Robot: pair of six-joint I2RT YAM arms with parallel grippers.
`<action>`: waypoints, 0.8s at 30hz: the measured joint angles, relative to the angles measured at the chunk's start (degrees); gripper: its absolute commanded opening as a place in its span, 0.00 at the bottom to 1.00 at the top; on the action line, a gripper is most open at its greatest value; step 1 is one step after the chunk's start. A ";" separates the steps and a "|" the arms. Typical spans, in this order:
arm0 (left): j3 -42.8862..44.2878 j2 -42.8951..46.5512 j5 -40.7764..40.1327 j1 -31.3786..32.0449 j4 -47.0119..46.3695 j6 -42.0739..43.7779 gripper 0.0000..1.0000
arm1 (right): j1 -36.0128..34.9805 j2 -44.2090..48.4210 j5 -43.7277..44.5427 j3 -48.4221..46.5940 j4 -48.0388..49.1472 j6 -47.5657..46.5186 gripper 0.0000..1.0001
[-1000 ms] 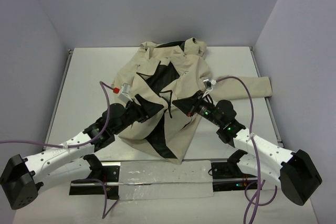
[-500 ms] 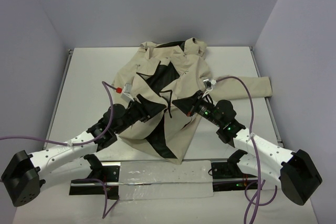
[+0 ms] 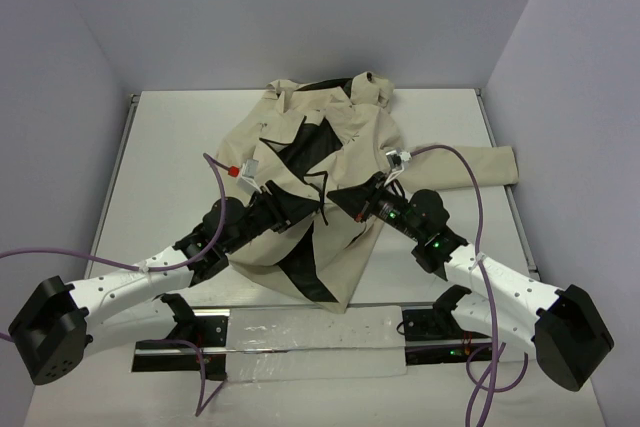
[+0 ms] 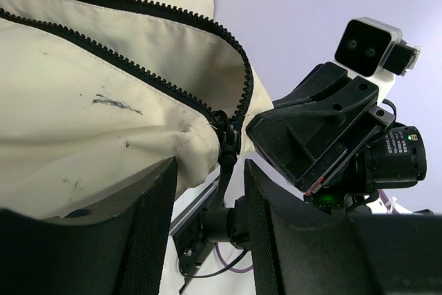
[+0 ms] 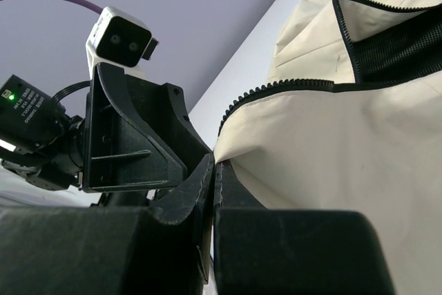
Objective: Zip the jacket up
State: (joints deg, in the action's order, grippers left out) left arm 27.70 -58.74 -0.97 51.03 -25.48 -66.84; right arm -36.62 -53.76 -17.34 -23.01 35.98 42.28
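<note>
While the jacket (image 3: 330,147) lies front-up across the middle of the table (image 3: 160,147), collar at the far side and hem toward the arms, its front remains unzipped: black lining shows between the two cream panels. In the left wrist view the two rows of teeth run down and meet at the zipper slider (image 4: 228,144), which sits low on the garment near the hem.

The slider hangs in the gap between the fingers of the left gripper (image 4: 207,174). The fingers stand roughly half apart, with daylight on either side of the slider, so I record no grip yet. Over the last second this arm has barely moved, and its fingers have narrowed steadily.

The right gripper (image 5: 213,167) has not moved. It is fully closed, pinching the jacket's edge just beside the zipper teeth.

My assessment: the hem is anchored and the left fingers are about to close on the slider. The pull toward the collar has not begun.
</note>
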 measured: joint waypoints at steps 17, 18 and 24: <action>-1.11 0.11 -0.37 0.00 -4.14 -0.22 0.28 | -0.33 0.00 0.26 -1.35 -0.58 -0.71 0.00; -1.11 0.11 -0.40 0.00 -4.28 -0.20 0.24 | -0.37 0.00 0.26 -1.39 -0.58 -0.81 0.00; -1.11 0.09 -0.74 0.00 -4.30 -0.11 0.01 | -0.45 0.00 0.41 -1.41 -0.67 -0.93 0.00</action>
State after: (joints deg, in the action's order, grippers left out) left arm 26.59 -58.65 -1.71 51.03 -29.78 -66.95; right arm -37.07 -53.76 -16.94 -24.43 35.31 41.35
